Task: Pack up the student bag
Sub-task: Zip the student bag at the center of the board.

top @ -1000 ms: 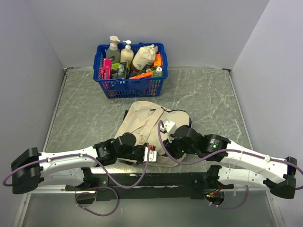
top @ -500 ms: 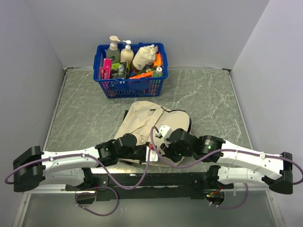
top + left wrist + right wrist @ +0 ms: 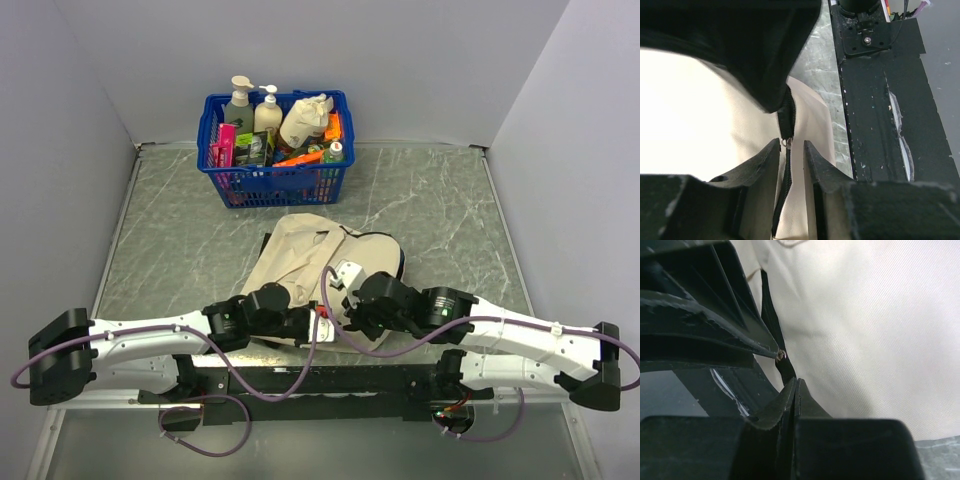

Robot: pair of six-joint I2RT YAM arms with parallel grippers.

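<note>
Here, student bag on seemingly marble table.

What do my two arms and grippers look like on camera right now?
Both the left arm and right arm have white links between bulky black joint housings, each trailed by a looping purple cable. The left gripper and right gripper have black, wedge-shaped fingers.
</note>
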